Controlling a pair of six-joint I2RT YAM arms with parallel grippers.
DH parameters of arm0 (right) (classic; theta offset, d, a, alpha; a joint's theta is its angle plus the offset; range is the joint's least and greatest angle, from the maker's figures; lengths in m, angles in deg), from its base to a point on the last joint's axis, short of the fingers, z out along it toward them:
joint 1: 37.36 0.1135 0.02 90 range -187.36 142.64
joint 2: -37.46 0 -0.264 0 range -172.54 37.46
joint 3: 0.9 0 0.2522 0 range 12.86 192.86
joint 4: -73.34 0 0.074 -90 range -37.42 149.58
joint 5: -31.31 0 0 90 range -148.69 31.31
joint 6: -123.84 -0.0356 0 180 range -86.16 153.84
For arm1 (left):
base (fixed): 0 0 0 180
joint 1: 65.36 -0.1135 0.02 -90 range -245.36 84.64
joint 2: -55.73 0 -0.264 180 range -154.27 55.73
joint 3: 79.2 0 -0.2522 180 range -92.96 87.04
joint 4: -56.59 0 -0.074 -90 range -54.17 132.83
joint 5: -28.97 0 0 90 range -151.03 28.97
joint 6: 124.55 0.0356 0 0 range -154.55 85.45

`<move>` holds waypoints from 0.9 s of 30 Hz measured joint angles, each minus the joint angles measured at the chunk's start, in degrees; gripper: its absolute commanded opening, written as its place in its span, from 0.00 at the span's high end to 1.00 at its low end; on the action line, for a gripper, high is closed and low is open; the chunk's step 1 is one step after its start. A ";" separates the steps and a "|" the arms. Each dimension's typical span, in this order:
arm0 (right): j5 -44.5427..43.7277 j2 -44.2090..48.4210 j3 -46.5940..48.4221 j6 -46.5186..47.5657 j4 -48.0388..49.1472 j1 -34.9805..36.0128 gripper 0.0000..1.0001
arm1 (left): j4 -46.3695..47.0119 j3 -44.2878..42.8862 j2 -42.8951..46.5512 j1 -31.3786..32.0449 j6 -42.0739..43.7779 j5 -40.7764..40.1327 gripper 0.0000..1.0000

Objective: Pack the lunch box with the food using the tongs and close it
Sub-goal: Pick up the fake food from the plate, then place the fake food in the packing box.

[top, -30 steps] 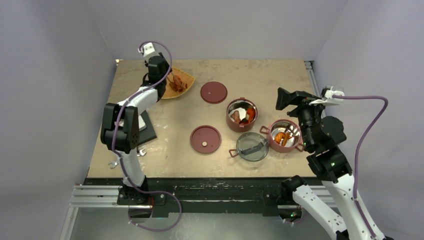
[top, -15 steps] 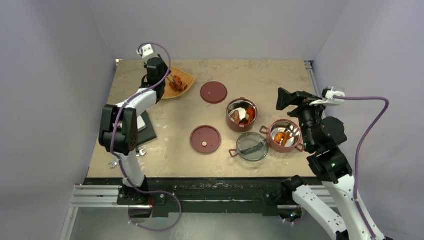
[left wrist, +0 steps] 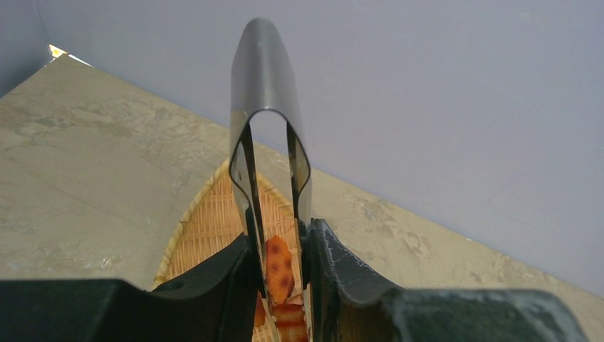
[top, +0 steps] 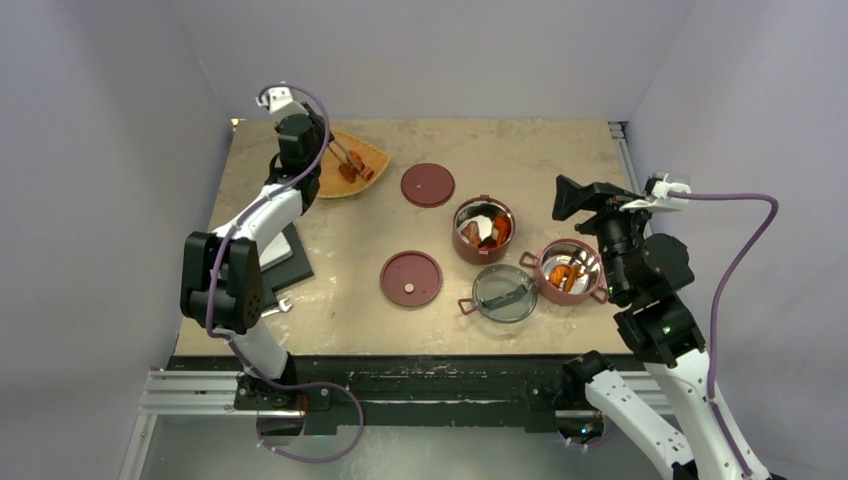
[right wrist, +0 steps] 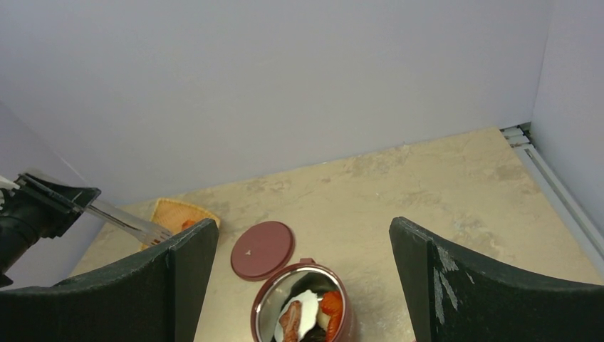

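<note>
Left wrist view: left gripper (left wrist: 279, 246) pressed against both arms of the tongs (left wrist: 262, 78), tips down over the tray (left wrist: 203, 231) at the far-left corner of the surface (top: 520, 150), with an orange food piece (left wrist: 278, 262) between the arms; pinched or merely underneath, cannot tell. Looks like the pick-up step of packing. Right gripper (right wrist: 303, 239) spread wide, holding nothing, hovering near the two open bowls: far bowl (top: 483, 228) with white, red and brown pieces, near bowl (top: 570, 270) with orange ones. Clear lid (top: 505, 292) and two disc lids (top: 411, 277) lying apart on the surface, so closing not yet begun. Next, probably: keep the squeeze, lift clear of the tray, carry rightward to a bowl, release over it.
</note>
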 measured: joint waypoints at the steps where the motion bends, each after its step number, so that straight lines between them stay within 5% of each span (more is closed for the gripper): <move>1: 0.00 0.00 0.00 -0.02 0.00 0.00 0.06 | 0.07 0.44 0.55 0.00 -0.24 0.26 0.81; 11: -0.24 0.00 -0.07 0.37 0.79 0.00 0.06 | 0.07 6.32 10.60 2.51 -5.33 5.99 0.83; 27: -2.97 0.66 -0.04 2.78 1.95 0.00 0.06 | 6.25 10.16 17.22 31.43 -13.05 6.75 0.83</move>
